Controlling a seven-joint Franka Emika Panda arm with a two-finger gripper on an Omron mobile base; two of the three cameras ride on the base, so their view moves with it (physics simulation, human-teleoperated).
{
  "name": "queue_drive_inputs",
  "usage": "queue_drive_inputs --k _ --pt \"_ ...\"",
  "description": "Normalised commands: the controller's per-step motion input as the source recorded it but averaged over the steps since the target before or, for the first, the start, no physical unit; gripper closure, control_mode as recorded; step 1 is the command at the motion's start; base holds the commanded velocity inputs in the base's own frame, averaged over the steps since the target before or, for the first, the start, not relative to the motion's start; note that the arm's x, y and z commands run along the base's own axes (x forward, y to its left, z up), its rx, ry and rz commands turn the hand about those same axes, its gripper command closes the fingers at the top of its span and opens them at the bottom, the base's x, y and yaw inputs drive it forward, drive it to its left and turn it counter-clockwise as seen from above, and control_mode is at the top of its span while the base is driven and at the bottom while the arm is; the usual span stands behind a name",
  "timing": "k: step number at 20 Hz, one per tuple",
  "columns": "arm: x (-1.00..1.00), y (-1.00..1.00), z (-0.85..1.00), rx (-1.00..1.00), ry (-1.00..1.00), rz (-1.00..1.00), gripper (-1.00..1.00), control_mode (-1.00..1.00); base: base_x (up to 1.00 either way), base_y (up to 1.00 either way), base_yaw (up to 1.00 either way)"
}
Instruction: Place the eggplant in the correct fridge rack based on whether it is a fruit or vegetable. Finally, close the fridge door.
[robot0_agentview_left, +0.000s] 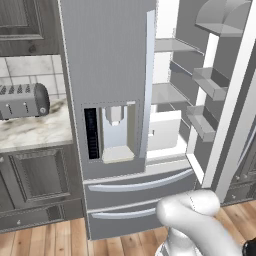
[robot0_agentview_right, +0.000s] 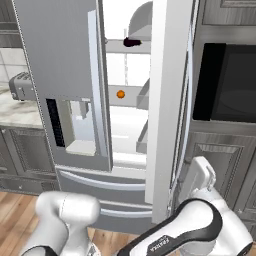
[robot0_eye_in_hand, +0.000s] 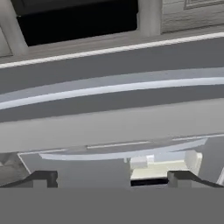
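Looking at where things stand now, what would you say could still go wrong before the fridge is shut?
The eggplant lies around the middle of the upper fridge rack; a hard swing of the open right door might jolt it off.

The gripper is open, and the hand view looks along the door's edge and handle; a glancing push there may slip rather than close the door.

The arm's elbow sits low beside that door and could obstruct its swing.
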Motion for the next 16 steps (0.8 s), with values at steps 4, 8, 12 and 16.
queue_drive_inputs --k 4,8,12,16 --pt "0.90 -0.37 -0.36 0.11 0.09 0.00 -1.00 -1.00 0.00 0.00 0.00" --pt "0.90 -0.39 -0.25 0.07 0.10 0.00 -1.00 -1.00 0.00 0.00 0.00" --pt "0.83 -0.63 -0.34 0.10 0.04 0.02 -1.00 -1.00 0.00 0.00 0.00" --pt "0.80 -0.50 -0.32 0.11 0.03 0.05 -1.00 -1.00 0.00 0.00 0.00"
